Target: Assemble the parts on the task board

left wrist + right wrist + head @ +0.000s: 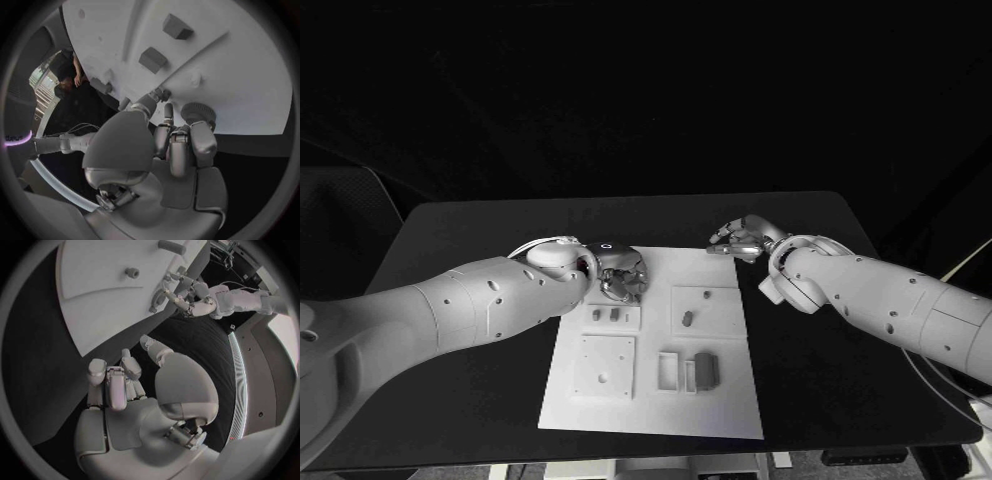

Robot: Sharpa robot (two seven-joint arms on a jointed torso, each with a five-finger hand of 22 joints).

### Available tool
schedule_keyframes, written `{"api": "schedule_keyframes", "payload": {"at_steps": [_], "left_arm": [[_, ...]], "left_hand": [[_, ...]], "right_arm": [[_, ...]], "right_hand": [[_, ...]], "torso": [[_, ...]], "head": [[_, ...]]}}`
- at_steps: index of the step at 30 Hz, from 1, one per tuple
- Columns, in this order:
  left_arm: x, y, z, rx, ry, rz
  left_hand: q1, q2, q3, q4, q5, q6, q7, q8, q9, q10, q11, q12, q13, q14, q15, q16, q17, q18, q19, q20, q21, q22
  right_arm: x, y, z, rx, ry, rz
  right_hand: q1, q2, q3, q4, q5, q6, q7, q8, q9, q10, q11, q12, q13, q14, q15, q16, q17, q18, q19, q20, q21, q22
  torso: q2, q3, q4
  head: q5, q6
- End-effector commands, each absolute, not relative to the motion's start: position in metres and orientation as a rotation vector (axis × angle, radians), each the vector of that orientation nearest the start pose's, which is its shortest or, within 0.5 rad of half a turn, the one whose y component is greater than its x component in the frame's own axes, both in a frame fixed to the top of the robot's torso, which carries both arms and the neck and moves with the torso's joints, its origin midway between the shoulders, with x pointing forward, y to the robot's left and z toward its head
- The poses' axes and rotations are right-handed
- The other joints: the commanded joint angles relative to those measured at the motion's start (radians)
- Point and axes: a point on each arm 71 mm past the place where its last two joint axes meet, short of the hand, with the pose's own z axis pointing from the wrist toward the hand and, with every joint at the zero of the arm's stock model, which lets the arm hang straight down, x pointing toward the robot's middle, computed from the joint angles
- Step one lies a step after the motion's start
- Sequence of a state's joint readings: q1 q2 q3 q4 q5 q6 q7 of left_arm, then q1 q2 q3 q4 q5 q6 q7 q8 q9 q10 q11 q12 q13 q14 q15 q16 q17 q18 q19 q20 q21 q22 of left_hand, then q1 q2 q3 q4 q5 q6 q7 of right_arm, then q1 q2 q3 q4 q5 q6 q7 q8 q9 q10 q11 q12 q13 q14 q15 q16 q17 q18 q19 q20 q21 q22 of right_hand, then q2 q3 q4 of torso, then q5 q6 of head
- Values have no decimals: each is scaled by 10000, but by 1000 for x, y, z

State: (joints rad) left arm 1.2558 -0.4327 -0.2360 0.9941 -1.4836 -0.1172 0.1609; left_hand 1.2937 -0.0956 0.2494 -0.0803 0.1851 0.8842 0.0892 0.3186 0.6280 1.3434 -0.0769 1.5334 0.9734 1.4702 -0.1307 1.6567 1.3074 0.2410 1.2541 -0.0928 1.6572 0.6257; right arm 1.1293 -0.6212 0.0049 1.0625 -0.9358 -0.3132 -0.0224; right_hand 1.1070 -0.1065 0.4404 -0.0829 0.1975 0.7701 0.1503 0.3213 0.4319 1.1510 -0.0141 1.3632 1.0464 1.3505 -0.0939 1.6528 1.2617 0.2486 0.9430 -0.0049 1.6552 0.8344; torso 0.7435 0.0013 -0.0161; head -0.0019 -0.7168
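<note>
Task board (726, 400) flat mid-surface (473, 400), grey parts (705, 371) standing and lying on it. Left hand (623, 277) over board's far-left corner, fingers curled in, holding nothing. Right hand (743, 240) just off far-right corner above bare surface, fingers curled, empty.

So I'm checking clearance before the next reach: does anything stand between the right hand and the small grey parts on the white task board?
Nothing visible does. The silver right hand hovers over bare black table off the white task board's far right corner, and open board lies between it and the nearest small grey part. The left hand is over the board's far left.
</note>
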Motion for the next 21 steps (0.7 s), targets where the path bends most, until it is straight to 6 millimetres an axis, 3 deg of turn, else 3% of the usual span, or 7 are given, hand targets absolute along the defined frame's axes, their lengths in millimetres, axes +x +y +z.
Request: {"api": "schedule_keyframes", "payload": {"at_steps": [1,21], "left_arm": [[543,125,-251,5474,18500,-6347],[543,126,-251,5390,18472,-6241]], "left_hand": [[-2,76,36,11,37,69,13,44,2,-63,-7,-34,12,2135,27,788,2870,208,-78,-5,1432,16],[21,125,89,14,40,170,39,88,8,-63,-13,-25,23,2134,24,786,2867,208,-79,-9,1436,38]], "right_arm": [[552,-232,-241,4692,17606,7312],[552,-232,-241,4680,17609,7335]], "right_hand": [[-92,-19,54,-17,44,99,197,42,-14,-44,-3,33,-10,-89,-2,113,-5,131,61,-1,584,-16],[-96,-22,54,-19,43,99,197,43,-14,-43,-3,36,-11,-73,-2,122,11,131,62,-2,585,-16]], "torso": [[15,-3,-7],[-3,1,4]], "head": [[-9,5],[-42,-21]]}}
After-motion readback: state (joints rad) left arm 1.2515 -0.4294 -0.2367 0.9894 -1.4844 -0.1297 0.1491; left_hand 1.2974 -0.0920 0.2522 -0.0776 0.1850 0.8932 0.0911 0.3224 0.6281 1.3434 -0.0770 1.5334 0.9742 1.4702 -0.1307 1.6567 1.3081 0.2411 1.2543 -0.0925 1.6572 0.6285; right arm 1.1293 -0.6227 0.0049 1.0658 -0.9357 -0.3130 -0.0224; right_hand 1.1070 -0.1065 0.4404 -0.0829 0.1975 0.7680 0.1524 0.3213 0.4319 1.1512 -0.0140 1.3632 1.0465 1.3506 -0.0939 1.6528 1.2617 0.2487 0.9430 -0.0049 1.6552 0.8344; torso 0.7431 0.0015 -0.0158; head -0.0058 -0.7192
